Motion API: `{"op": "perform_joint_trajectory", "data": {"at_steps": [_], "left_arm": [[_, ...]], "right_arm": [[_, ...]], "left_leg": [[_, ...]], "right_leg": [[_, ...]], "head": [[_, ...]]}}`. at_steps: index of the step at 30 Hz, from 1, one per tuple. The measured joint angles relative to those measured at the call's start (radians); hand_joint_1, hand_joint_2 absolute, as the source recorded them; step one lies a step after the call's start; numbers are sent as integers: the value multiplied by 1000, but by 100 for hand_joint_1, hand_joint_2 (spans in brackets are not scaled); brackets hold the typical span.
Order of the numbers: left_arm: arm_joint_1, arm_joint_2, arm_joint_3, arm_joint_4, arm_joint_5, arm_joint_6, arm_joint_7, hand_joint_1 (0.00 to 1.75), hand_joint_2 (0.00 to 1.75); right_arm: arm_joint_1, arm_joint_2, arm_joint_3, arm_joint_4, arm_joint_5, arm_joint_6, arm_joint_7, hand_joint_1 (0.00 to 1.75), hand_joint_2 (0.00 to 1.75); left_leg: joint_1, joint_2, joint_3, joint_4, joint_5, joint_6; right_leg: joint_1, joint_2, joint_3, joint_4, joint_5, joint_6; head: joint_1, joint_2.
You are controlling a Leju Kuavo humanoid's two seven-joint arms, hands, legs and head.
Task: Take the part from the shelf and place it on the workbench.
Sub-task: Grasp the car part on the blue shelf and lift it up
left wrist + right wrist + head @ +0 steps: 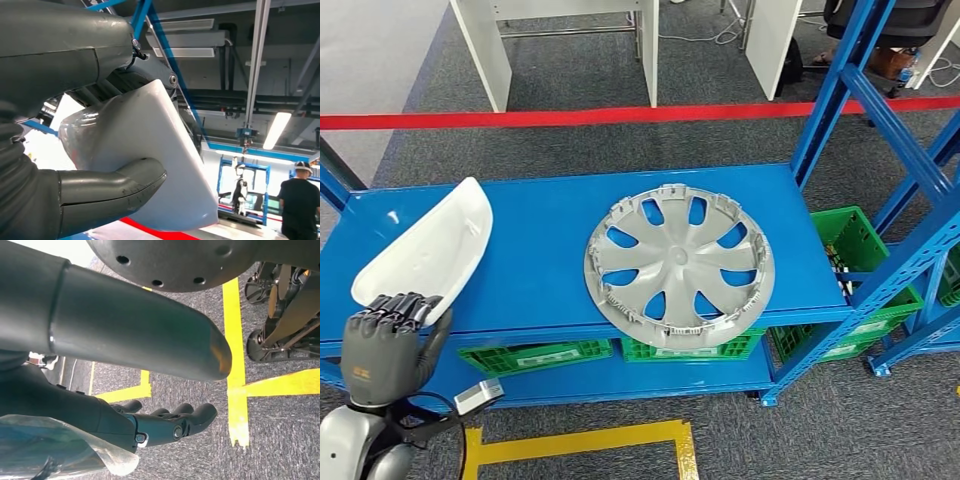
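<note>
A white curved shell part [433,252] lies at the left end of the blue shelf [539,260], its near end at the front edge. My left hand [388,340] grips that near end, fingers curled over its rim. In the left wrist view the thumb [113,185] presses against the white part [158,150] and the dark fingers wrap its other side. My right hand [166,422] hangs over the grey floor, fingers together and slightly curled, holding nothing.
A silver wheel cover [680,263] lies on the shelf's right half, overhanging the front edge. Green crates [535,355] sit on the lower level and to the right [860,245]. Blue uprights [848,80] rise at the right. Yellow floor tape [584,440] runs below.
</note>
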Motion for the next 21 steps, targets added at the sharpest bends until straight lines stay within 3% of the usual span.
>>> {"op": "perform_joint_trajectory", "data": {"at_steps": [15,18,21], "left_arm": [[93,17,88,-42,22,0,-40,175,175],[98,21,95,-42,23,0,-40,175,175],[102,26,100,-44,23,0,-40,175,175]], "right_arm": [[-10,27,39,-6,16,-7,14,0,0],[-12,31,44,-8,17,-7,14,0,0],[-13,34,45,-8,17,-7,14,0,0]], "left_leg": [[-2,0,-2,6,-2,3],[-3,0,-5,12,-3,9],[1,2,-4,-5,14,25]], "right_leg": [[-4,0,0,-2,2,3],[-5,0,0,-3,6,8],[-4,0,-5,-3,3,20]], "head": [[0,0],[0,0],[0,0]]}}
